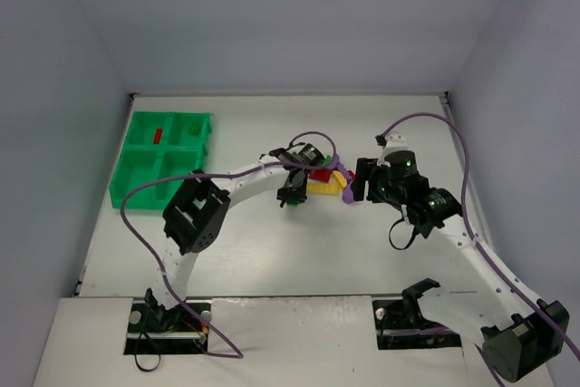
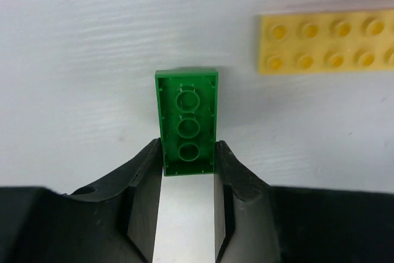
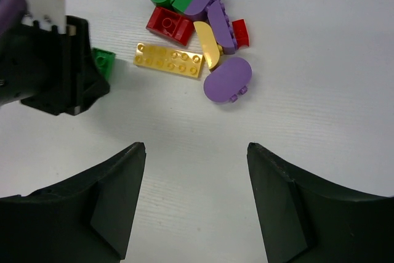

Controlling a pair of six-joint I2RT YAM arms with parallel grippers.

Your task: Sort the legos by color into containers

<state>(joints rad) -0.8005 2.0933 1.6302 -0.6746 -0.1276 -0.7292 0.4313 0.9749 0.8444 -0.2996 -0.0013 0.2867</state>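
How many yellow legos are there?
2. One is a long flat plate. The other is a curved piece at the plate's end, leaning against a purple brick. More could hide under other bricks.

I see a green brick, black fingers, a yellow plate, a purple brick, a red brick, a white desk and a green tray.
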